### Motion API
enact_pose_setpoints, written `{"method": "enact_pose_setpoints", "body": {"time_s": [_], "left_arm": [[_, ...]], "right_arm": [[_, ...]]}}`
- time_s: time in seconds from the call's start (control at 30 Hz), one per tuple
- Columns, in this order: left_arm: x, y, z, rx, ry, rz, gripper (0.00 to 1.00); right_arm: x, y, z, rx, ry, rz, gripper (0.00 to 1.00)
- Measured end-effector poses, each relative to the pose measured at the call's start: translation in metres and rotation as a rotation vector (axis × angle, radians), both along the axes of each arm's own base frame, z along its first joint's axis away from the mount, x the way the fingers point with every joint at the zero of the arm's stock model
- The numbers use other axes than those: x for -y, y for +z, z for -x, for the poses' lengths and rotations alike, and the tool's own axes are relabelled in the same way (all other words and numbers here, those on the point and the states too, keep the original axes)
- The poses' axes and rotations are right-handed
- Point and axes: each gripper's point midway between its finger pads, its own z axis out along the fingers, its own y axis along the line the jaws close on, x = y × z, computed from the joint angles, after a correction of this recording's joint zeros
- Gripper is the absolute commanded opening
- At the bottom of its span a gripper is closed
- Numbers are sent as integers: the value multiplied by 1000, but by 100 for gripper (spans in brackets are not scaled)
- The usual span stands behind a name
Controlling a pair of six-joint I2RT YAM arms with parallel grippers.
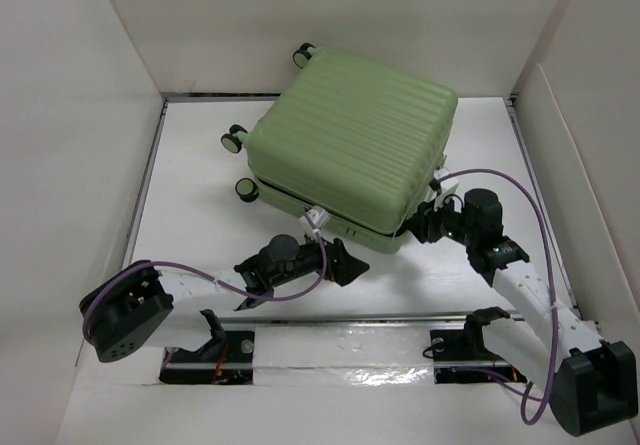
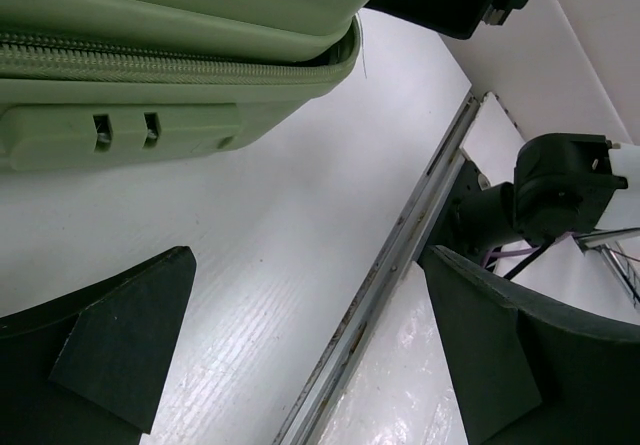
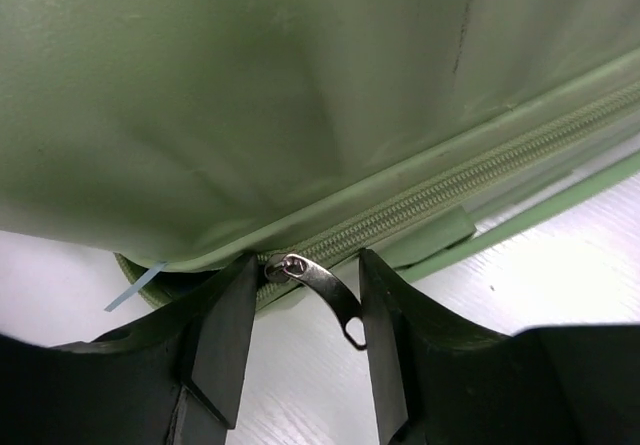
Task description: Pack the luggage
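Top camera looks down from behind; wrist cameras peer past the left pincer (image 2: 305,265) and right pincer (image 3: 310,265), close onto the zipper (image 3: 450,190) of the suitcase (image 1: 355,140) ahead.

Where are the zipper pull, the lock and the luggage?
zipper pull (image 3: 320,288): right wrist view, on its metal tab.
lock (image 2: 125,136): left wrist view, between its two slots.
luggage (image 1: 355,145): top view, on the ribbed shell.

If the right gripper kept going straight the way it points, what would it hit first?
Most likely the metal zipper pull, which lies between the fingers of the closing right gripper, then the zipped seam of the green luggage just behind it. The gap is hard to judge.
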Motion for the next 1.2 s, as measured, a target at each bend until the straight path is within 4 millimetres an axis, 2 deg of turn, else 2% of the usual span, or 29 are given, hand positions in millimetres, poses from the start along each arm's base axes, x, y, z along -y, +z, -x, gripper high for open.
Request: {"method": "enact_pose_setpoints", "body": {"time_s": [0.27,0.37,0.47,0.53,0.7,0.87,0.97,1.0,1.03,1.2], "left_arm": [[-5,-2,-6,-5,17,2,99],[-13,-9,-11,-22,52,-7,99],[-19,-12,-15,-35,81,-8,99],[-19,-12,-15,-38,83,-5,99],[-17,-17,-19,-47,102,-8,99],[-22,-30,-34,-77,156,-28,99],[-24,-34,-42,-92,174,-21,99],[-24,-34,-42,-94,175,-16,99],[-23,-34,-42,-97,172,-12,99],[-21,-31,-40,-104,158,5,99]], "right_arm": [[-28,4,9,3,142,-81,7],[-48,5,22,9,199,-92,0],[-67,5,36,0,257,-93,0],[-71,7,42,-1,273,-96,0],[-67,5,47,1,242,-85,0],[-59,4,55,17,182,-90,0],[-59,-2,58,2,163,-98,30],[-60,-6,61,-14,167,-94,46],[-60,-10,62,-30,165,-90,51],[-57,-29,59,-88,141,-40,52]]}}
